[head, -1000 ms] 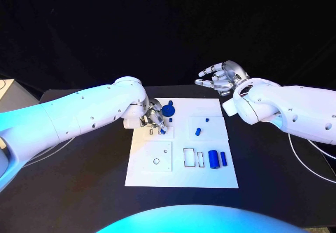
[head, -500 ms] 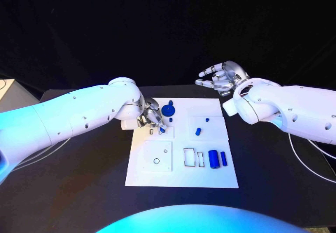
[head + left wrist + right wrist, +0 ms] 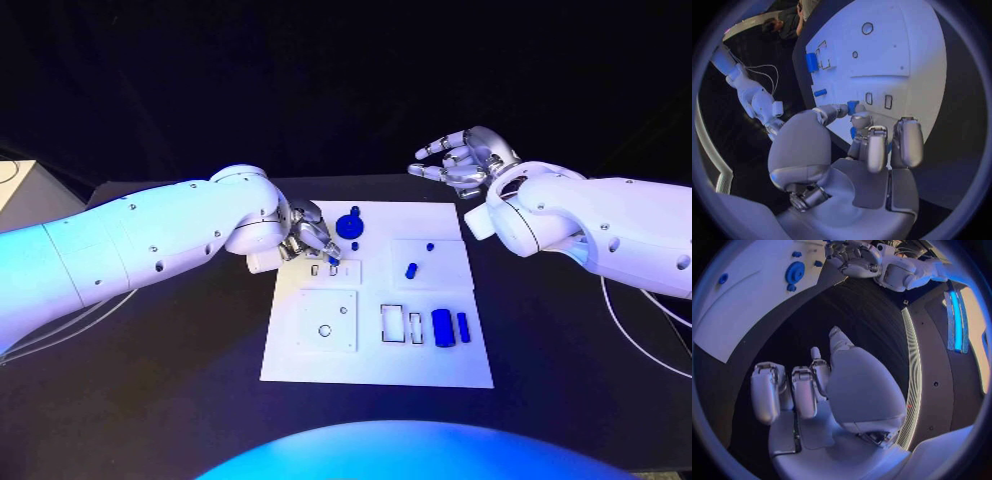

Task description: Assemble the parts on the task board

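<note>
At the left of the head view, the left robot hand (image 3: 313, 240) is seen low over the upper left part of the task board (image 3: 378, 365), and a small blue part (image 3: 333, 260) is pinched at its fingertips (image 3: 856, 111), right above a pair of little rectangular slots (image 3: 325, 269). The part looks tiny, rigid and light; a smooth plastic piece like that is judged likely to slip or twist if squeezed off-centre, so it is best taken by its flanks, with the lower end left free for the slot.

Moving right, a round blue disc (image 3: 351, 227) with a small knob beside it is found at the board's top edge. Near the middle of the frame a short blue peg (image 3: 411, 269) lies loose on a raised square panel, and a tinier blue dot (image 3: 430, 244) sits above it. Lower down, two blue cylinders (image 3: 450, 327) rest side by side next to open rectangular cut-outs; these look stiff and prone to rolling.

At the upper right, the right robot hand (image 3: 464, 160) is held up off the board with fingers curled nearly shut and nothing in it.

The board lies flat on a matte black table (image 3: 173, 380), and darkness is seen behind.
</note>
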